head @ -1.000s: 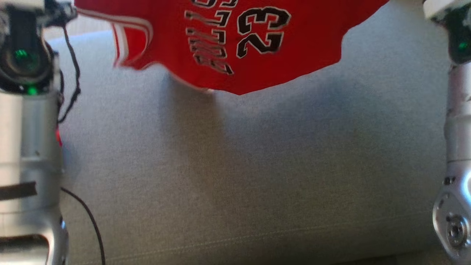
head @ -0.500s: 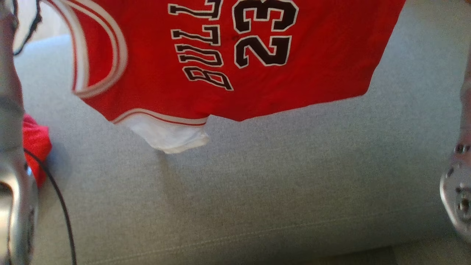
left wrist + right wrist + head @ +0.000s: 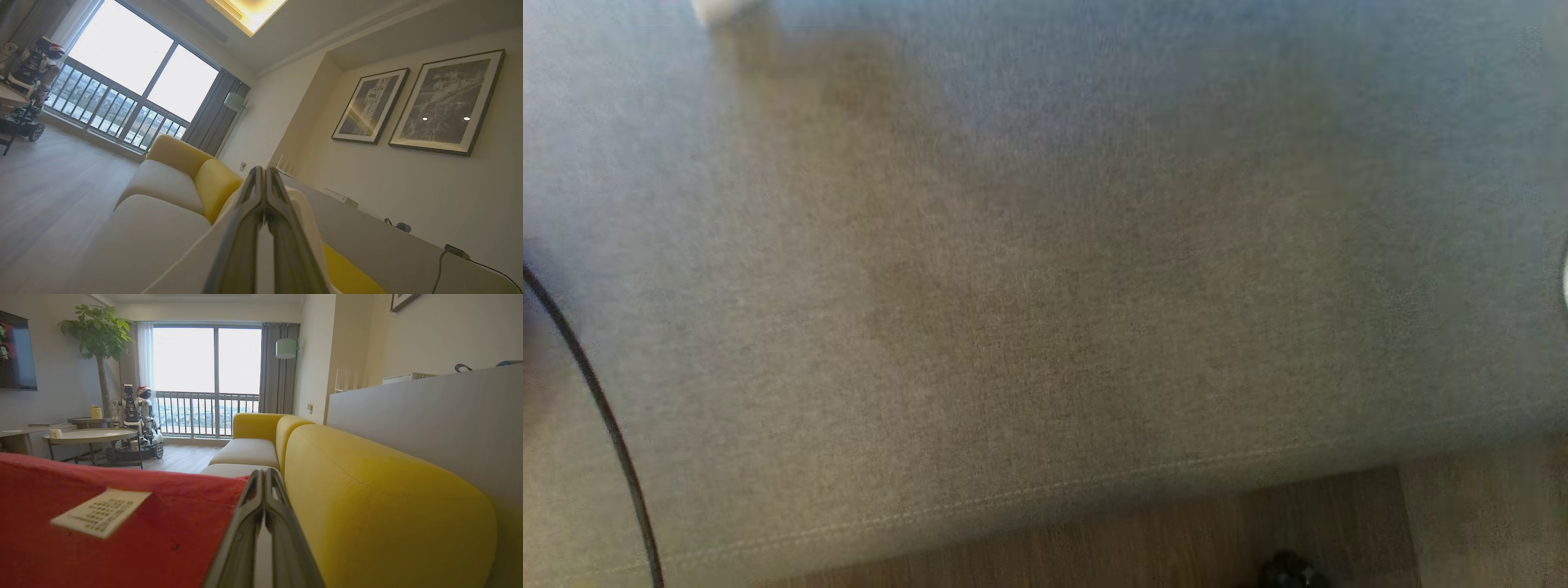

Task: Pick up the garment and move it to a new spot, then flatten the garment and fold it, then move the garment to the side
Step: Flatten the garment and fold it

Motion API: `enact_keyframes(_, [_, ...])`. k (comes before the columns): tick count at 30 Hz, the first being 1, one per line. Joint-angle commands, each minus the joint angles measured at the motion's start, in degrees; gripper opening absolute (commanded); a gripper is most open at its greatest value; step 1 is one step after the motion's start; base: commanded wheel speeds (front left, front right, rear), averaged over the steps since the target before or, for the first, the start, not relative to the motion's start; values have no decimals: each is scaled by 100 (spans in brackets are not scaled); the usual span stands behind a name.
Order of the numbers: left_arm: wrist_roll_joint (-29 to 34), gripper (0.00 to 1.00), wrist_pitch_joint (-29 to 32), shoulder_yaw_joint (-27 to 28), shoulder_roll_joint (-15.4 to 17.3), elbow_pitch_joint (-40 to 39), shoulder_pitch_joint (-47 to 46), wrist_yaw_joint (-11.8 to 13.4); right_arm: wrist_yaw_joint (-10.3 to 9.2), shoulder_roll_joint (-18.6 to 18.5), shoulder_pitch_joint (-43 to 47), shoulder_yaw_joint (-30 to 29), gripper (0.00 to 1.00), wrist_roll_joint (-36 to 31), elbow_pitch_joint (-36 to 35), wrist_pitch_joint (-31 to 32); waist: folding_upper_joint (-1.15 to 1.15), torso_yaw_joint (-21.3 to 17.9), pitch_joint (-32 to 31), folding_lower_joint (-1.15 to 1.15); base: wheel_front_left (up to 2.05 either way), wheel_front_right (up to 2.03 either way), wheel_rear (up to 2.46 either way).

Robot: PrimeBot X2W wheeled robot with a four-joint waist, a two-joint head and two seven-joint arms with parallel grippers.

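The garment (image 3: 135,547) is red cloth with a white printed label (image 3: 100,512), filling the lower left of the right wrist view. Its edge runs up to my right gripper (image 3: 263,473), whose two fingers are pressed shut on it. In the left wrist view my left gripper (image 3: 264,169) is also shut and points up into the room. Pale cloth (image 3: 196,253) lies along both sides of its fingers, apparently the garment's white part. A small white scrap (image 3: 719,8) shows at the top edge of the blurred head view.
A grey sofa cushion (image 3: 1045,286) spreads below me, with wood floor (image 3: 1176,531) past its front seam and a dark object (image 3: 1286,572) on it. A black cable (image 3: 596,392) hangs at the left. The yellow sofa back (image 3: 367,498) stands to the right of my right gripper.
The whole head picture has shifted and blurred, so the camera has moved. The red jersey and both forearms that showed before are out of it, and the floor has come in at the bottom.
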Motion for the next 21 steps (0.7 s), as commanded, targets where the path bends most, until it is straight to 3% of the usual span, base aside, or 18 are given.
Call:
enact_keyframes(1, [27, 0, -194, 61, 210, -135, -407, -225, -2, 113, -464, -110, 0, -194, -152, -238, 0, 57, 594, -2, 0, 0, 0])
enact_keyframes(4, [-58, 0, -633, 53, 144, -41, -617, -560, -2, 125, -682, -352, 0, -608, 20, -697, 0, 226, 857, -2, 0, 0, 0])
enact_keyframes(9, [-467, 0, -875, -281, 124, -243, -92, -657, -2, 124, -509, -592, 0, -1108, 473, -1020, 0, 541, 1061, -2, 0, 0, 0])
enact_keyframes(15, [-1308, 0, -943, -837, 358, -966, 1490, -660, -2, -20, 195, -872, 0, -1417, 1114, -1150, 0, 763, 893, -2, 0, 0, 0])
enact_keyframes(21, [-2019, 0, -1001, -1307, 774, -1981, 3455, -660, -2, -119, 1196, -948, 0, -1466, 1590, -1220, 0, 787, 320, -2, 0, 0, 0])
